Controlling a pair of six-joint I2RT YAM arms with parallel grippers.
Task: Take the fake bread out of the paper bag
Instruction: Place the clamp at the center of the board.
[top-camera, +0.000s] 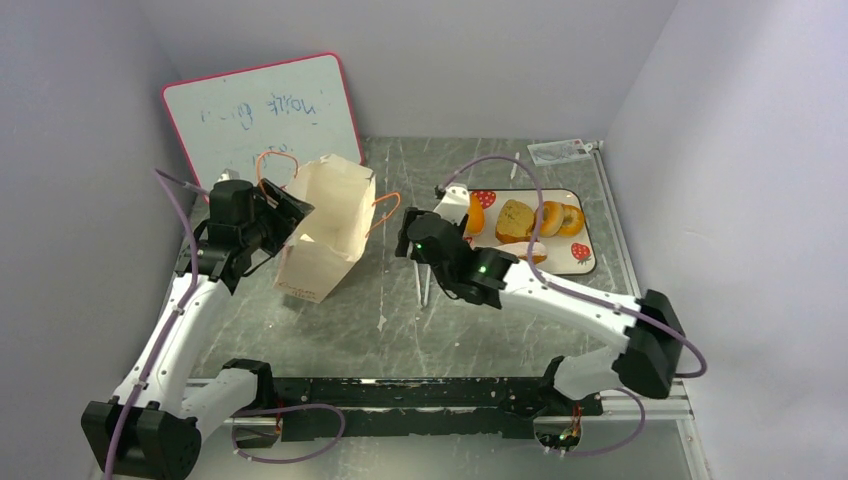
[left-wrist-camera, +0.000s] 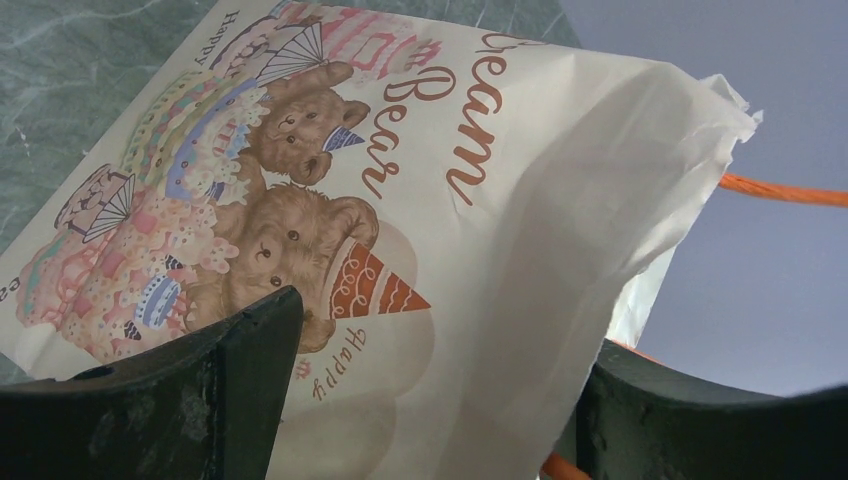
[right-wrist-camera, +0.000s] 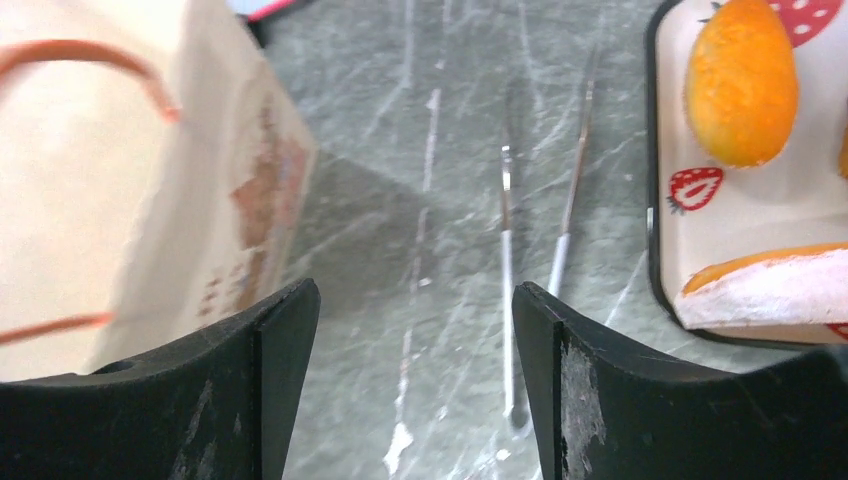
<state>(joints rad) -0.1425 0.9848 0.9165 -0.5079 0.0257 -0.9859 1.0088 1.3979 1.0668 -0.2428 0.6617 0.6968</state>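
Observation:
The paper bag stands tilted left of the table's centre, its mouth open toward the upper right; only pale paper shows inside. My left gripper is at its left rim. In the left wrist view the bear-printed face fills the gap of that gripper, whose jaws stand wide apart. The fake bread lies on the strawberry tray: orange roll, brown loaf, two bagels, baguette. My right gripper hangs open and empty between bag and tray, also seen from the wrist.
A pink-framed whiteboard leans on the back wall behind the bag. Two thin white sticks lie on the grey table below my right gripper. A small clear packet sits at the back right. Walls close in on three sides.

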